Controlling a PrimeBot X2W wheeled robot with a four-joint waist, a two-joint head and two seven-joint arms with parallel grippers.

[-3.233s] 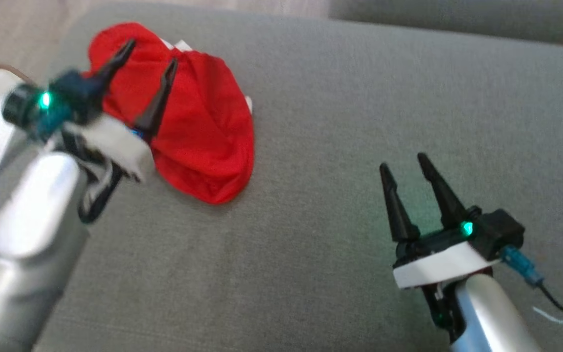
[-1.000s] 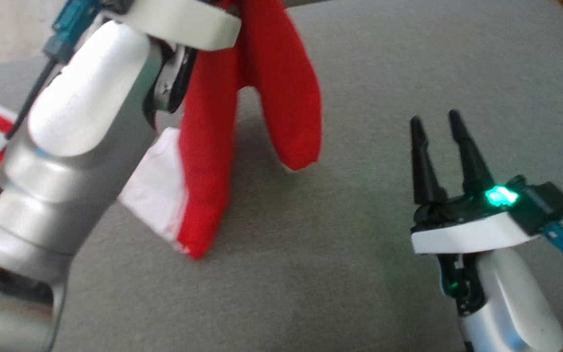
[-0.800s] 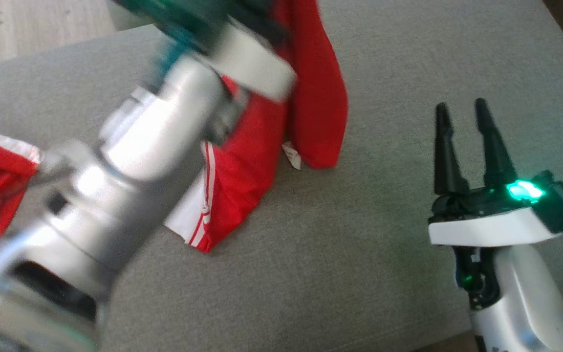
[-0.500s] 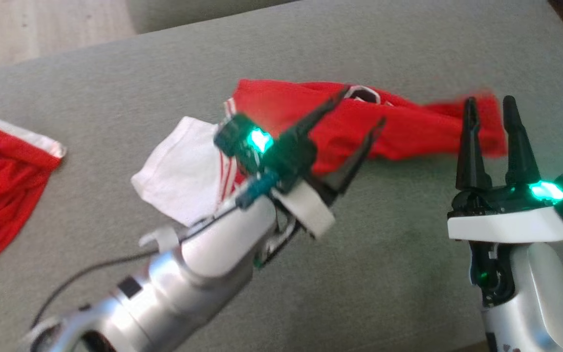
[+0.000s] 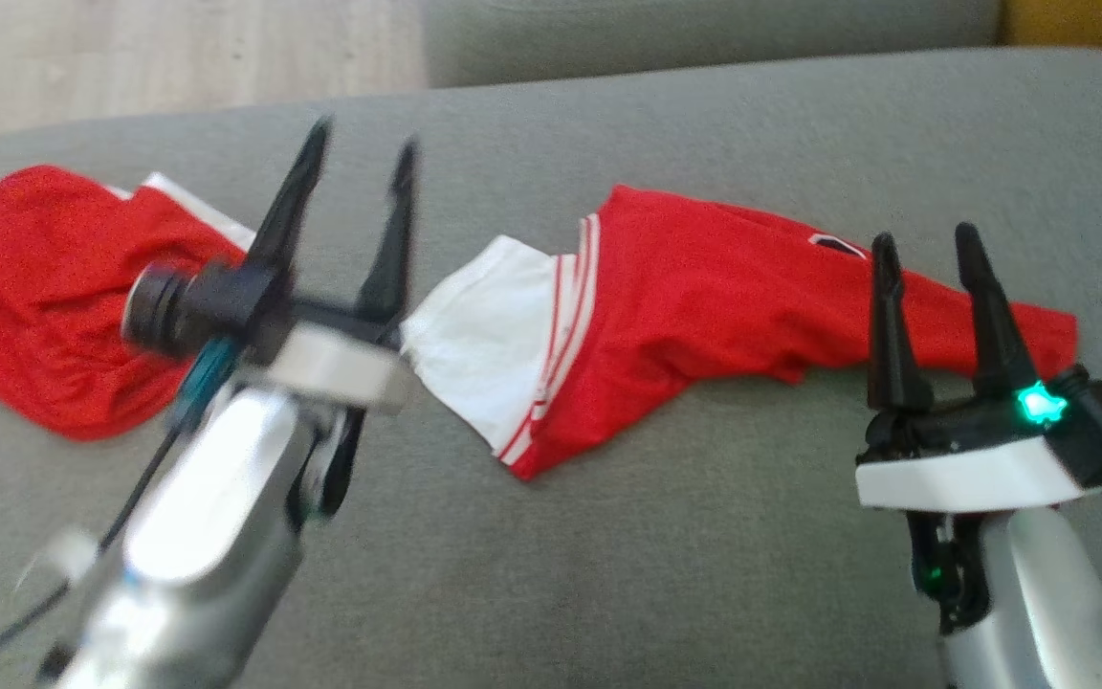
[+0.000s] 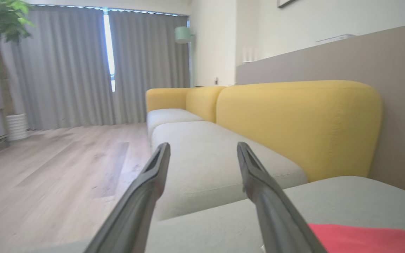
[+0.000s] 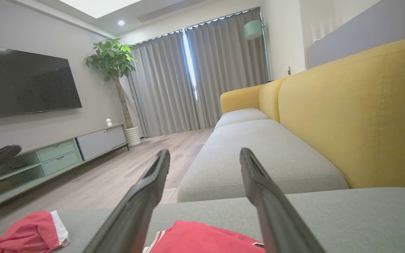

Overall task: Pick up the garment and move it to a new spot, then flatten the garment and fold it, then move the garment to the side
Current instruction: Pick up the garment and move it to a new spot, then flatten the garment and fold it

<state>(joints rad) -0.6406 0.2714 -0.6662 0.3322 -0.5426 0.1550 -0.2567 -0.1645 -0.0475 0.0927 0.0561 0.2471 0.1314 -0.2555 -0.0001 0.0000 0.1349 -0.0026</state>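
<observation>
The garment point(image 5: 704, 297), red with a white striped-edge panel, lies crumpled and stretched sideways on the grey sofa cushion point(image 5: 608, 536). My left gripper point(image 5: 364, 139) hovers open and empty just left of its white end, above the cushion. My right gripper point(image 5: 924, 236) stands open and empty over the garment's right end, apart from the cloth. In the left wrist view the left gripper point(image 6: 203, 146) has wide jaws, and a red edge of the garment point(image 6: 364, 239) shows at the bottom right. The right wrist view has the right gripper point(image 7: 205, 151) open above the garment point(image 7: 206, 240).
A second red and white garment point(image 5: 54, 287) lies bunched at the cushion's left end, also seen as the second garment point(image 7: 26, 232) in the right wrist view. Yellow backrests point(image 7: 357, 116) run along the sofa. Wooden floor point(image 5: 178, 57) lies beyond the cushion's far edge.
My left gripper opened and let go of the garment, which dropped onto the cushion. The left arm then drew back to the left. The head camera also shifted.
</observation>
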